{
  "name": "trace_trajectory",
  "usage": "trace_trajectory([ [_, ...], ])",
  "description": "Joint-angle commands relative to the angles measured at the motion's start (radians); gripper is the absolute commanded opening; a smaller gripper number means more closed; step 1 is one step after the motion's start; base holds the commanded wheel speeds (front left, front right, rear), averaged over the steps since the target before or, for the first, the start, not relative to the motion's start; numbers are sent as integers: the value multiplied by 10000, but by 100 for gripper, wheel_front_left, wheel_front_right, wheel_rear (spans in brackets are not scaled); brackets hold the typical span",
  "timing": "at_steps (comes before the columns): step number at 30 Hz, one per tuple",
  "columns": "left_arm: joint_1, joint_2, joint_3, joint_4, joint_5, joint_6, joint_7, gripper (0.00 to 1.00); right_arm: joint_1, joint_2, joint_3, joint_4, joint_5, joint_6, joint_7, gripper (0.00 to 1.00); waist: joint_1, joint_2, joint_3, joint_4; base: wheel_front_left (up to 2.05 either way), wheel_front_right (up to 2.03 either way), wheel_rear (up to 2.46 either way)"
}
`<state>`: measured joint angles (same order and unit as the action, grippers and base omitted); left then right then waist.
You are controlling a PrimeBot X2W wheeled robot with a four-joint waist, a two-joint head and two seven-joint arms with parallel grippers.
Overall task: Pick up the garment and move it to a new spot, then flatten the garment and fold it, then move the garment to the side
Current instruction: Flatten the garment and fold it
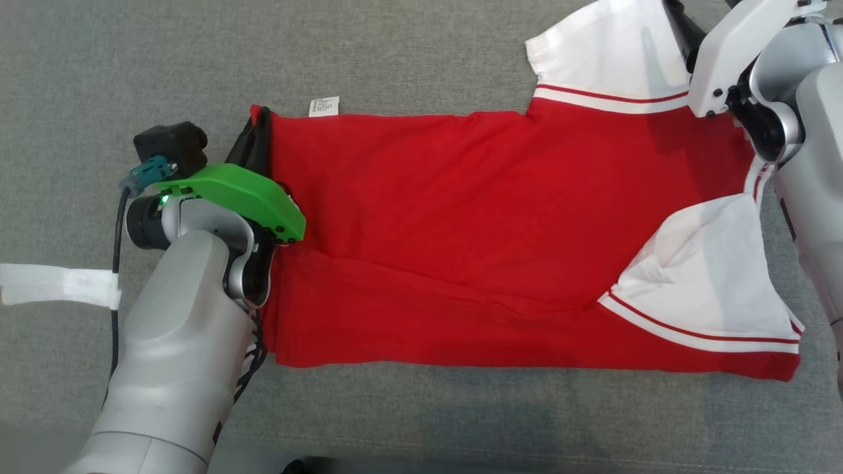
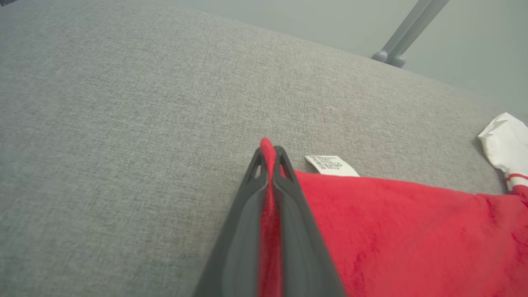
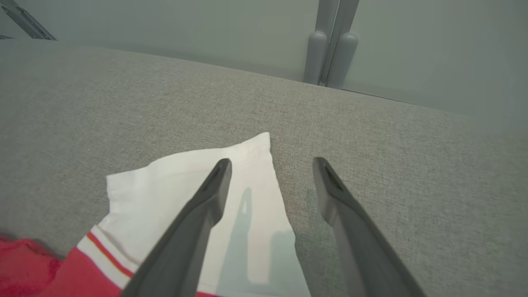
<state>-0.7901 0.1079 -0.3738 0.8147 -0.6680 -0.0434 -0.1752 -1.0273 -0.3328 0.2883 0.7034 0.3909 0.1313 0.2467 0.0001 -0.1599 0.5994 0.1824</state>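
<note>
Left gripper (image 1: pixel 261 117), head view: at 9 o'clock of the frame, dark fingers clamped on the hem corner of the garment (image 1: pixel 461 230). Green wrist cover (image 1: pixel 244 197) and black cable (image 1: pixel 117 263) are on the same arm.
- Garment: red shirt, spread sideways on the grey fabric surface (image 1: pixel 395 52), hem toward 9 o'clock, shoulders toward 3 o'clock.
- Far sleeve (image 1: pixel 606 52): white with red stripe, at 1 o'clock.
- Near sleeve (image 1: pixel 705 283): white, folded in over the red body, at 4 o'clock.
- White label (image 1: pixel 324 106): at 11 o'clock, poking out past the shirt's far edge.
- White tape strip (image 1: pixel 59 284): at 8 o'clock, on the surface, apart from the shirt.
- Right gripper (image 1: pixel 681 26): at 1 o'clock above the far sleeve; its spread cannot be read from this angle.

Left wrist view: both fingers pressed together with a ridge of red cloth pinched between them, its tip showing past the fingertips. The label lies just beside them at 2 o'clock. A grey post (image 2: pixel 408 33) stands at 1 o'clock beyond the surface.

Right wrist view: fingers spread wide with nothing between them. One finger lies over the white sleeve and the other over bare grey surface. Whether the tips touch cannot be told. Red cloth shows at 8 o'clock.
</note>
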Motion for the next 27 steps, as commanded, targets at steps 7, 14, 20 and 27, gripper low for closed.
trace_trajectory([
  [7,-623,-413,-340,277,-73,-160,-308,0,-1175,-61,299,1859,-340,-10,-65,100,-1,-1,888,1052,0,0,0],
  [14,-819,-499,-618,651,-240,-224,-458,0,-1708,-25,460,3082,-562,-10,-284,72,-1,-1,884,1193,0,0,0],
  [20,-965,-531,-751,942,-356,-265,-543,0,-1980,-39,865,3565,-546,-13,-551,0,-1,-1,858,1122,0,0,0],
  [27,-1120,-487,-724,1182,-377,-239,-684,0,-2099,-32,1233,3654,-227,-13,-1427,0,-1,-1,785,792,0,0,0],
])
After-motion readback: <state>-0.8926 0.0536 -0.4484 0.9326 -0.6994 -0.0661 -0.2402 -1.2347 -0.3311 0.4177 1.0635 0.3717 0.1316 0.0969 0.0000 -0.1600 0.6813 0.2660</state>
